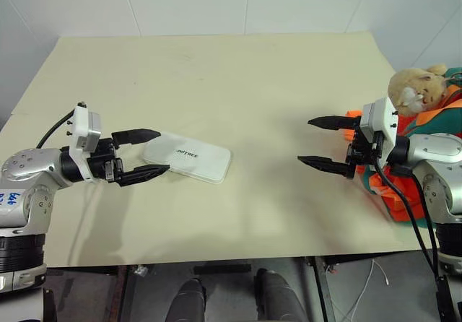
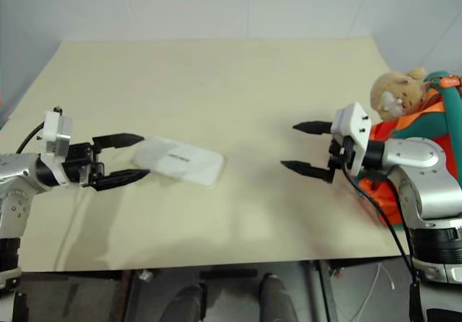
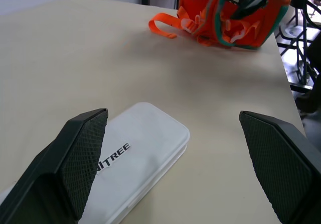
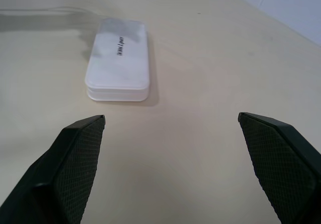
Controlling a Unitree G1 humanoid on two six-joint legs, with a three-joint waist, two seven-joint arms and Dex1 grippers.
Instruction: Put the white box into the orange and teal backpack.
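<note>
The white box [image 1: 189, 159] lies flat on the beige table [image 1: 238, 84], left of centre, with dark lettering on its lid. My left gripper [image 1: 142, 154] is open and hovers at the box's left end, its fingertips over that end, holding nothing. The orange and teal backpack [image 1: 426, 131] sits at the table's right edge with a tan plush bear [image 1: 416, 89] on top. My right gripper [image 1: 315, 141] is open in front of the backpack, pointing toward the box, well apart from it. The box [image 4: 119, 60] lies ahead and to the left of the gap between my right fingers [image 4: 70, 161].
The table's front edge [image 1: 216, 260] runs just below both arms. White walls stand behind the table. An orange strap [image 3: 168, 23] of the backpack trails onto the tabletop. Black cables hang from both wrists.
</note>
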